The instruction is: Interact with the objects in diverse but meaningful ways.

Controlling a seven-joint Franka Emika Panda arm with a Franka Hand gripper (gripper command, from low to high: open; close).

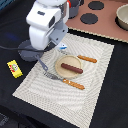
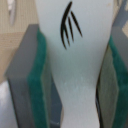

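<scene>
In the wrist view a white fish (image 2: pixel 75 60) with black fin lines fills the space between my gripper's (image 2: pixel 74 80) green pads (image 2: pixel 36 80), which press on both its sides. In the exterior view the arm's white body hides the gripper, and only a white-and-blue bit of the fish (image 1: pixel 62 48) shows at the placemat's far edge. A brown sausage (image 1: pixel 71 68) lies on a beige plate (image 1: pixel 61 71) mid-mat. The grey-blue saucepan (image 1: pixel 26 51) sits under the arm at the exterior view's left, its handle (image 1: pixel 43 65) reaching onto the mat. The yellow packet (image 1: pixel 14 68) lies on the black table further left.
The striped beige placemat (image 1: pixel 95 85) covers the middle of the table. On it lie a fork (image 1: pixel 65 81) and a knife (image 1: pixel 87 59), both orange-handled. A toy stove top (image 1: pixel 92 15) with black burners and a bowl (image 1: pixel 122 17) stand at the back right.
</scene>
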